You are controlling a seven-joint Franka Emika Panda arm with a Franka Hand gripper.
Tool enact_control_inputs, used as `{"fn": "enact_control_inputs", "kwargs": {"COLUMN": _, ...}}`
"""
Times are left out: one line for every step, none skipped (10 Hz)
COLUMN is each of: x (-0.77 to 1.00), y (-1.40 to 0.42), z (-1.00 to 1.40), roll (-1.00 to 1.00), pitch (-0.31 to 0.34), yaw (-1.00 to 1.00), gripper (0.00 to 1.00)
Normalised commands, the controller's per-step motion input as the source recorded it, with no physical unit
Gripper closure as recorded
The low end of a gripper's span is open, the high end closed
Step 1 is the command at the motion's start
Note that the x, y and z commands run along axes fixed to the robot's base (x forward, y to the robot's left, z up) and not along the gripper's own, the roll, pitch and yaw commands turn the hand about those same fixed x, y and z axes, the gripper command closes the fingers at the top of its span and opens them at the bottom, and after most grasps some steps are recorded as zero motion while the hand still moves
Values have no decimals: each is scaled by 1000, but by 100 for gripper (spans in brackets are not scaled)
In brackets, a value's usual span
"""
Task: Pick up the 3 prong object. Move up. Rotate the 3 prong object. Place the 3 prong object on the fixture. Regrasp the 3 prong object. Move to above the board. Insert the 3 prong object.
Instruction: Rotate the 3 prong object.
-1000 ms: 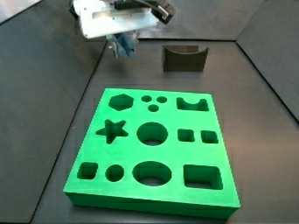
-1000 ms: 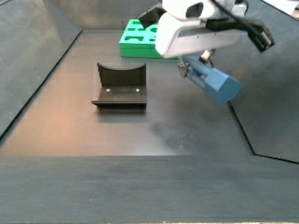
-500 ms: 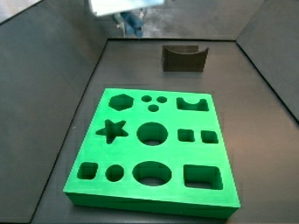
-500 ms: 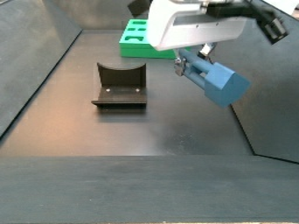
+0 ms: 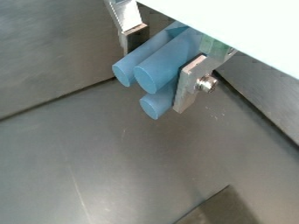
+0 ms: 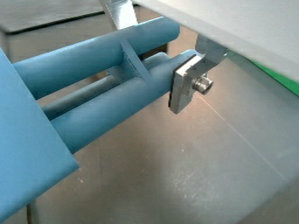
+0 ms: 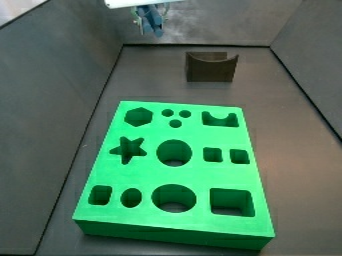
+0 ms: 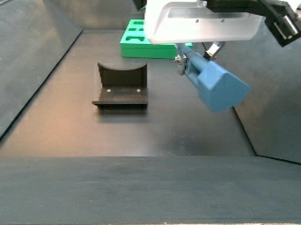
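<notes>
My gripper [image 8: 195, 54] is shut on the blue-grey 3 prong object [image 8: 219, 86] and holds it high in the air, tilted. In both wrist views the silver fingers [image 5: 191, 83] clamp the three prongs [image 6: 100, 87]; the round prong tips [image 5: 146, 70] face one wrist camera. The dark fixture [image 8: 120, 86] stands on the floor, to the left of and below the held piece in a side view, and empty. The green board [image 7: 201, 178] lies flat, nearer than the fixture [image 7: 210, 66]. The gripper [image 7: 150, 15] is at the top edge there, left of the fixture.
Dark sloping walls [image 7: 80, 90] enclose the grey floor on both sides. The board's cut-outs include a star [image 7: 127, 148], circles and squares. Only the board's end [image 8: 139, 39] shows behind the gripper body in a side view.
The gripper has risen with the 3 prong object held in it, and is now mostly beyond the top edge of a side view. Fixture and board have not moved.
</notes>
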Motion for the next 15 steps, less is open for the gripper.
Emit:
{"fn": "enact_control_inputs", "kwargs": {"x": 2, "y": -12, "z": -13, "roll": 0, "pitch": -2, "yaw": -1000, "gripper": 100}}
{"fn": "enact_control_inputs", "kwargs": {"x": 5, "y": -1, "z": -9, "roll": 0, "pitch": -2, "yaw": -1000, "gripper": 100}}
{"fn": "enact_control_inputs", "kwargs": {"x": 6, "y": 6, "z": -7, "roll": 0, "pitch": -2, "yaw": -1000, "gripper": 100}}
{"fn": "enact_control_inputs", "kwargs": {"x": 7, "y": 7, "z": -6, "roll": 0, "pitch": -2, "yaw": -1000, "gripper": 100}}
{"fn": "enact_control_inputs", "kwargs": {"x": 7, "y": 8, "z": -6, "roll": 0, "pitch": -2, "yaw": -1000, "gripper": 100}}
{"fn": "enact_control_inputs", "kwargs": {"x": 7, "y": 10, "z": -5, "roll": 0, "pitch": -2, "yaw": -1000, "gripper": 100}}
{"fn": "enact_control_inputs", "kwargs": {"x": 7, "y": 11, "z": -5, "roll": 0, "pitch": -2, "yaw": -1000, "gripper": 100}}
{"fn": "enact_control_inputs", "kwargs": {"x": 7, "y": 11, "z": -5, "roll": 0, "pitch": -3, "yaw": -1000, "gripper": 100}}
{"fn": "enact_control_inputs", "kwargs": {"x": 8, "y": 12, "z": -5, "roll": 0, "pitch": -3, "yaw": -1000, "gripper": 100}}
{"fn": "enact_control_inputs", "kwargs": {"x": 8, "y": 12, "z": -5, "roll": 0, "pitch": -3, "yaw": -1000, "gripper": 100}}
{"fn": "enact_control_inputs", "kwargs": {"x": 8, "y": 12, "z": -5, "roll": 0, "pitch": -3, "yaw": -1000, "gripper": 100}}
{"fn": "enact_control_inputs", "kwargs": {"x": 8, "y": 12, "z": -5, "roll": 0, "pitch": -3, "yaw": -1000, "gripper": 100}}
{"fn": "enact_control_inputs", "kwargs": {"x": 8, "y": 12, "z": -4, "roll": 0, "pitch": -3, "yaw": -1000, "gripper": 100}}
{"fn": "enact_control_inputs", "kwargs": {"x": 8, "y": 13, "z": -4, "roll": 0, "pitch": -3, "yaw": -1000, "gripper": 100}}
{"fn": "enact_control_inputs", "kwargs": {"x": 7, "y": 13, "z": -4, "roll": 0, "pitch": -3, "yaw": -1000, "gripper": 100}}
